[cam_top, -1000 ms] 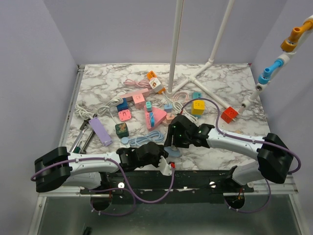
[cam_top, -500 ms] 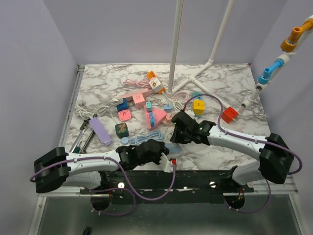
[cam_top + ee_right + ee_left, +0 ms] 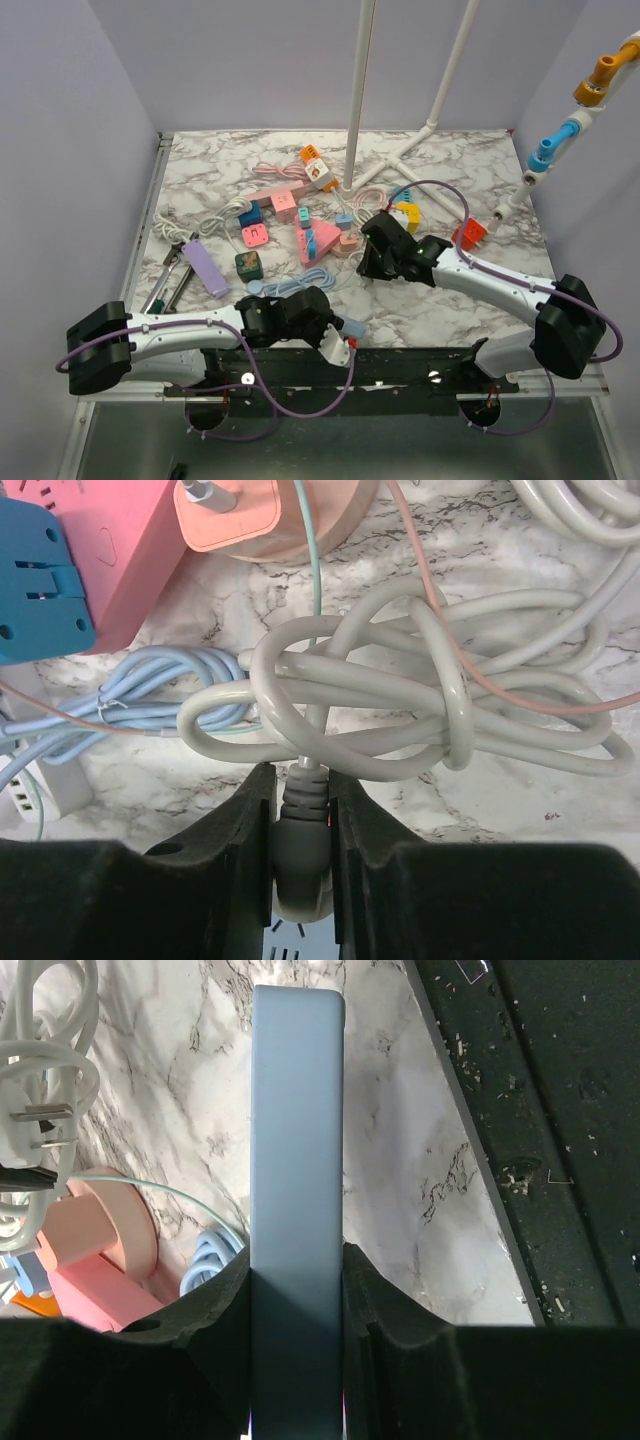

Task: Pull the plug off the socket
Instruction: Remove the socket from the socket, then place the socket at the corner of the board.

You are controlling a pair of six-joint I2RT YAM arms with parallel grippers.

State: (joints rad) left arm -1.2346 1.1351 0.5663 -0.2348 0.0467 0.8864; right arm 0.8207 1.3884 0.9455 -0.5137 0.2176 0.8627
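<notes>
Jaws of your left gripper (image 3: 297, 1275) are clamped across the pale blue socket strip (image 3: 297, 1110). Handling: rigid, smooth-sided, probably light; brace it across its width. Treat the white cable (image 3: 440, 715) as soft and knotted, no place to pull. Jaws of your right gripper (image 3: 303, 785) are clamped on the grey plug (image 3: 303, 855), small and stiff; take its moulded body. Top view alone shows the two grippers apart; both wrist views show the cable knot. Prongs hidden: out or not, you cannot tell.
</notes>
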